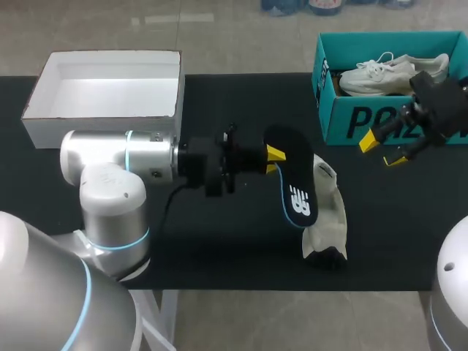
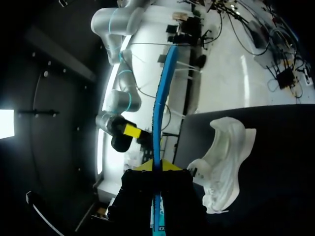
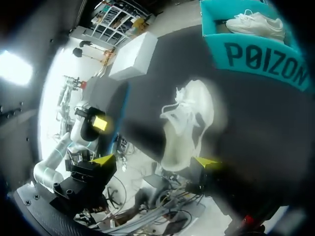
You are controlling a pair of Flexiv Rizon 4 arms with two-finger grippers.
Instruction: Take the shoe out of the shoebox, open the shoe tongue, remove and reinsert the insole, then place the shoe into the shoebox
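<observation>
A thin black insole with a blue rim and a white mark is pinched by the left gripper, which is closed on it above the middle of the matte black tabletop. Just beside it, nearer the near edge, a soft white shoe lies slumped on the tabletop. A teal cardboard shoebox at the far right corner holds another white shoe. The right gripper hangs open before the shoebox's front wall. An open white box sits at the far left corner.

Flat black table surface
</observation>
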